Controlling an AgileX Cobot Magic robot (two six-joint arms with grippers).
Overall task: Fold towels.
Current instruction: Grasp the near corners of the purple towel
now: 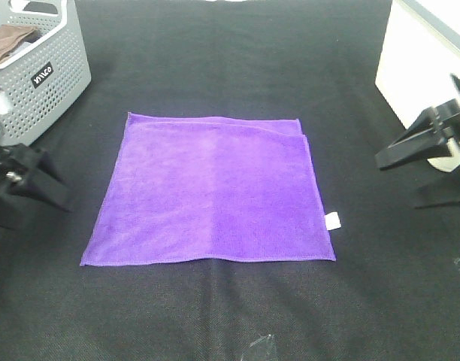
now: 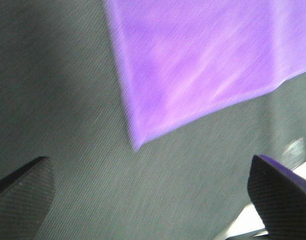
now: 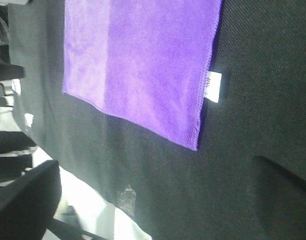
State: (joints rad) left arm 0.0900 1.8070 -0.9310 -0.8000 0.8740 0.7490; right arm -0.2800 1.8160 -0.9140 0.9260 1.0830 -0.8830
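As the exterior high camera shows it, towel (image 1: 211,192): purple, spread flat in the middle of the black counter (image 1: 215,316), with a second layer showing along its far edge and far right corner.
Care tag (image 1: 332,220): small and white, sticking out from the towel's right edge near the front corner; any print is too small to read here.
Basket (image 1: 53,83): grey and perforated, at the far left, well apart from the towel, with brown cloth (image 1: 8,41) inside.
Basket label (image 1: 42,74): black with white lettering, too small to read with certainty.
White box (image 1: 418,60): at the far right, no writing seen.
Left end effector (image 1: 42,199): left of the towel and apart from it, jaws spread, nothing between them.
Right end effector (image 1: 399,180): right of the towel and apart from it, jaws spread, empty.
Left wrist view, towel (image 2: 203,60): one corner in sight, blurred, lying on the counter beyond the two dark fingers (image 2: 23,195), which stand wide apart and touch no cloth.
Right wrist view, care tag (image 3: 214,86): white with a dark printed mark, not legible, just beside the hemmed edge of the towel (image 3: 138,60).
Right wrist view, fingers (image 3: 28,200): wide apart over bare counter, holding nothing, clear of the towel's corner.
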